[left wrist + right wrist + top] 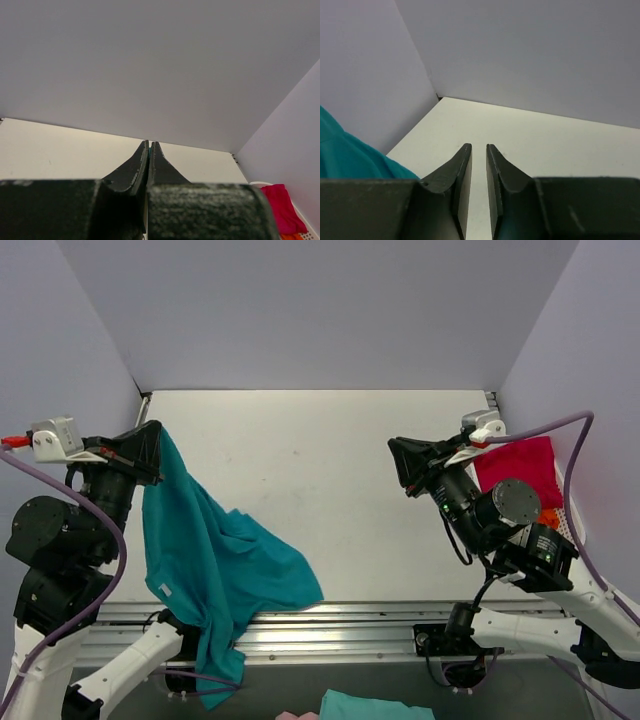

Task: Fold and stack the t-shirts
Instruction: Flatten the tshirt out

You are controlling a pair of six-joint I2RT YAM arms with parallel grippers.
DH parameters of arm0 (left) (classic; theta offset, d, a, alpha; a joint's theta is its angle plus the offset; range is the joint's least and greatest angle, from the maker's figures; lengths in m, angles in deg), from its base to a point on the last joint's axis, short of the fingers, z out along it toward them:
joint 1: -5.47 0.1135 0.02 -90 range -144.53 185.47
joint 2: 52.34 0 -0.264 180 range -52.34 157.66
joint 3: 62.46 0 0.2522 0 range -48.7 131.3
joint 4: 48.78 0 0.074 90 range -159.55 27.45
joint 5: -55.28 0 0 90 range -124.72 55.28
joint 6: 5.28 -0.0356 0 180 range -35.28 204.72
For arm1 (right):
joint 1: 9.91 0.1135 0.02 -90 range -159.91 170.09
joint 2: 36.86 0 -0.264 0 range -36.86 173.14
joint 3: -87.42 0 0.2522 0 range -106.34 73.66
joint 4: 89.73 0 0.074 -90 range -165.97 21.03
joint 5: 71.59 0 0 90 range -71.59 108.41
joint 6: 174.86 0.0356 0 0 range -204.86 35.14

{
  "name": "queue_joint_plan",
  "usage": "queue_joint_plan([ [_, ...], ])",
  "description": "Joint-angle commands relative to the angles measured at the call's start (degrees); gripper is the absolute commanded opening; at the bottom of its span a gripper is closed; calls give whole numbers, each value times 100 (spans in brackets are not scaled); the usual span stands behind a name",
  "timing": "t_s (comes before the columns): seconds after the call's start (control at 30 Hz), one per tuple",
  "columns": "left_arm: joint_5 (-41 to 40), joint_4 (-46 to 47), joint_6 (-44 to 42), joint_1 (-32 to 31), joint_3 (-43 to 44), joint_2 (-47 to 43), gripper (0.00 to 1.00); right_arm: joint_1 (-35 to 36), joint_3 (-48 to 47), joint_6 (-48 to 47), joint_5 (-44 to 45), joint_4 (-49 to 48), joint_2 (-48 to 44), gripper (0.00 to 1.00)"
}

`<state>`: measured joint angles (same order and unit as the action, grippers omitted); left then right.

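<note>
My left gripper [152,447] is raised at the left side and shut on an edge of the teal-blue t-shirt [215,560]. The shirt hangs from it, spreads crumpled on the table and drapes over the front edge. In the left wrist view the gripper [149,144] is shut with a teal sliver pinched between the jaws. My right gripper [404,466] is up in the air at the right, narrowly open and empty [479,146]. The teal shirt [345,155] shows at the left of its view. The crimson-pink t-shirt [520,466] lies in the basket, with a bit of orange t-shirt [553,524] beside it.
The white slatted basket [487,421] stands at the right edge, also seen in the left wrist view [257,184] with the pink shirt [280,205]. Grey walls close in the table [320,470] on three sides. More teal cloth [375,707] lies below the front rail.
</note>
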<state>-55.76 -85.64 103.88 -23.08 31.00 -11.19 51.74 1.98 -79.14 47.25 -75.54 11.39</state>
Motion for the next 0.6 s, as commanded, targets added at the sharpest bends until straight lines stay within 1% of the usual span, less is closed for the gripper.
queue_joint_plan([
  [0.0,29,156,-123,-18,-25,86,2,32,92,121,166,-236,-9,18],
  [0.03,38,165,-114,-18,-112,113,2,32,145,218,209,-210,235,62],
  [0.07,47,208,-105,-18,-165,165,2,32,180,324,218,-114,429,78],
  [0.1,56,252,-79,-18,-244,174,2,32,233,569,210,-69,657,98],
  [0.13,56,340,-44,-18,-410,218,2,32,260,762,305,131,1216,100],
  [0.17,56,393,-26,-18,-499,218,2,32,303,964,359,124,1526,100],
  [0.2,73,428,0,-18,-595,236,2,32,373,1375,377,72,1799,100],
  [0.23,73,515,52,-18,-709,253,2,32,583,1536,359,-259,2324,100],
  [0.3,91,621,106,-18,-1017,315,2,32,769,1765,35,-673,2819,100],
  [0.33,126,691,114,-18,-1105,367,2,32,822,1853,-79,-849,3283,100],
  [0.4,397,894,220,-27,-1124,753,2,40,744,1898,-55,-992,3672,99],
  [0.43,590,964,255,-27,-1036,963,2,40,691,1933,85,-940,3900,99],
  [0.47,1036,973,255,-45,-905,1470,2,40,621,1942,269,-887,3955,99],
  [0.5,1301,965,229,-62,-564,1762,2,14,603,1942,724,-825,3973,99],
  [0.53,1661,964,98,-80,-387,2035,2,-3,585,1942,937,-686,3938,99],
  [0.57,2543,1008,36,-106,-211,2525,2,-38,594,1986,1139,-589,3877,100],
])
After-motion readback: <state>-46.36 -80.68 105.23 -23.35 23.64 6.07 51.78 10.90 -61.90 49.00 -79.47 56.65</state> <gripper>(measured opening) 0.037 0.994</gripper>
